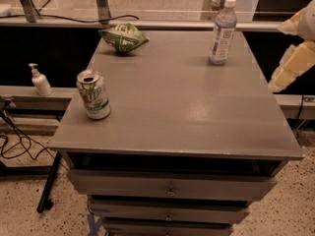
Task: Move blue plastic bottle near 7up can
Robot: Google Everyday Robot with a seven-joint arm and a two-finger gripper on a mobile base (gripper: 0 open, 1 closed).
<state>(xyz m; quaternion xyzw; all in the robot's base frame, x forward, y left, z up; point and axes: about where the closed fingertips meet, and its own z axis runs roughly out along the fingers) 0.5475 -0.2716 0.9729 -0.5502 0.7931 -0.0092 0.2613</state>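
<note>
The blue plastic bottle [223, 31] stands upright at the far right of the grey table [187, 112], with a white cap and a pale label. The 7up can [93, 95] stands upright near the table's front left corner, its top opened. The two are far apart, on opposite sides of the table. My gripper [294, 63] is a cream-coloured shape at the right edge of the view, just off the table's right side. It is below and to the right of the bottle, well apart from it, and holds nothing that I can see.
A green-and-white snack bag [123, 37] lies at the table's far left. A white pump dispenser [40, 81] stands on a low ledge to the left of the table. Drawers [170, 188] sit under the tabletop. Cables lie on the floor at the left.
</note>
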